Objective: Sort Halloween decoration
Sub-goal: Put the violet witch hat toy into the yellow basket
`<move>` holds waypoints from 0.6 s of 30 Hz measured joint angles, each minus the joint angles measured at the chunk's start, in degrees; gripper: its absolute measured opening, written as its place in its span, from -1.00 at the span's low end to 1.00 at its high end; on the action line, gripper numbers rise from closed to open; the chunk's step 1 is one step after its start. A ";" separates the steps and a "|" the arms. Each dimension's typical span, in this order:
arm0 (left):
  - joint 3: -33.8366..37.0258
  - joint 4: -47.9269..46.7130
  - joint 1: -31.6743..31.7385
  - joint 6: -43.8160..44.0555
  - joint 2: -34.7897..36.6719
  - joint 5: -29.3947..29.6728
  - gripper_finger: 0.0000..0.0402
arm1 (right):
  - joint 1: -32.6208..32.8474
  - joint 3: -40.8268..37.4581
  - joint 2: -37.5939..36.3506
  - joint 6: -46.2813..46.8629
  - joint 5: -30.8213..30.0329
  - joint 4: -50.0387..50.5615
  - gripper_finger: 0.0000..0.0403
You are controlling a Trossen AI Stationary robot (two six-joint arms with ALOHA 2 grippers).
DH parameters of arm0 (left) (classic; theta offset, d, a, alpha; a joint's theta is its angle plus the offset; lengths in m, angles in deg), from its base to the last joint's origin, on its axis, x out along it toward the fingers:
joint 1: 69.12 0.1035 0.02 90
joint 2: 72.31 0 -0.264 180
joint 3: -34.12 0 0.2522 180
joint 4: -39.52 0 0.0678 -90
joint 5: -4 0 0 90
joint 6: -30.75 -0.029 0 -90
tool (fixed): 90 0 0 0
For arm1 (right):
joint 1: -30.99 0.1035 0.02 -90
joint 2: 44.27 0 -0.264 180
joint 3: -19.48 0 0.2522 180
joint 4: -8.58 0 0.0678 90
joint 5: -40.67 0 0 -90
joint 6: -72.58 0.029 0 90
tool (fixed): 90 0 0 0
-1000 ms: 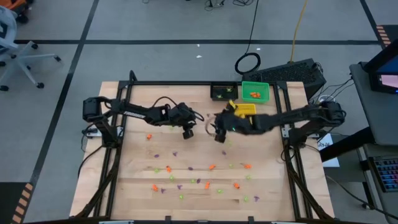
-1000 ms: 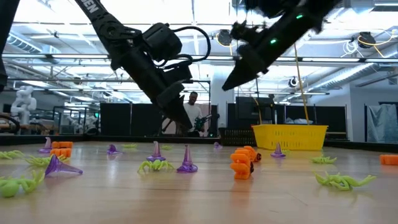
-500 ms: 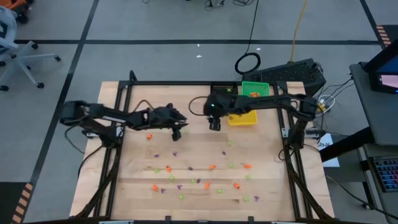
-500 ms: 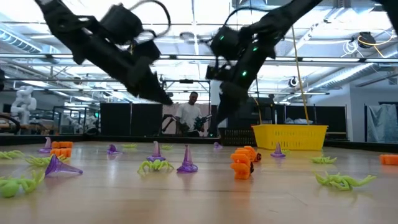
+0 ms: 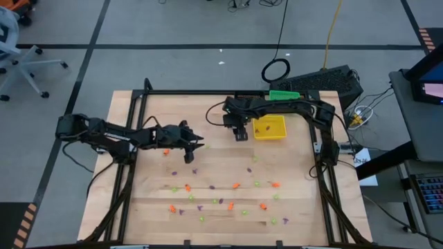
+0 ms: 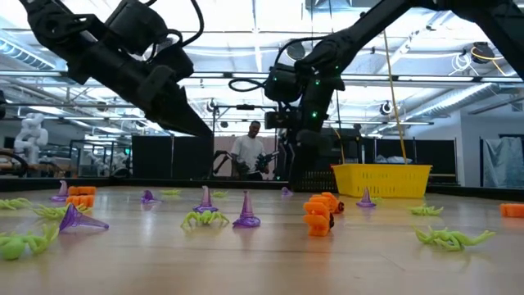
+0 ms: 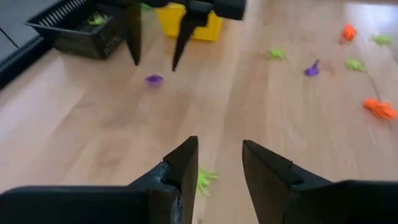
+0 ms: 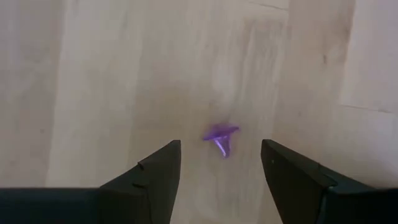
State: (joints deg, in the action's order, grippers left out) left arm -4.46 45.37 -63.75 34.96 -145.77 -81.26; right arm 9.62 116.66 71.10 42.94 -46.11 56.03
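L gripper (image 5: 199, 144) hovers over table's (image 5: 297, 194) left-mid, fingers part open, nothing held, green trinket (image 7: 205, 179) just below. R gripper (image 5: 240, 136) beside yellow bin (image 5: 270, 128), fingers half open, empty, purple trinket (image 8: 221, 137) lying between them on wood. Other trinkets scattered toward near edge.

Counts on the surface (image 5: 297, 180)

We count two arms, each with one hand: left hand (image 5: 199, 144), right hand (image 5: 240, 136). We see one yellow bin (image 5: 270, 128) and roughly twenty small trinkets (image 5: 236, 185) in orange, purple and light green.
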 joint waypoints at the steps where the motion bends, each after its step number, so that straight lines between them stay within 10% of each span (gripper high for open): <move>1: 0.00 0.02 -0.44 0.24 -0.01 -0.01 -0.36 | 0.00 0.04 0.25 -0.17 -0.02 -0.04 0.03; 18: 0.00 2.48 -4.01 1.21 -0.01 0.18 -0.36 | 0.21 0.07 3.45 2.80 1.76 -0.67 -0.36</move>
State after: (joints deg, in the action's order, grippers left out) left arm -4.46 47.85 -67.76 36.17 -145.78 -81.08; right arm 9.83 116.74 74.55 45.73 -44.36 55.36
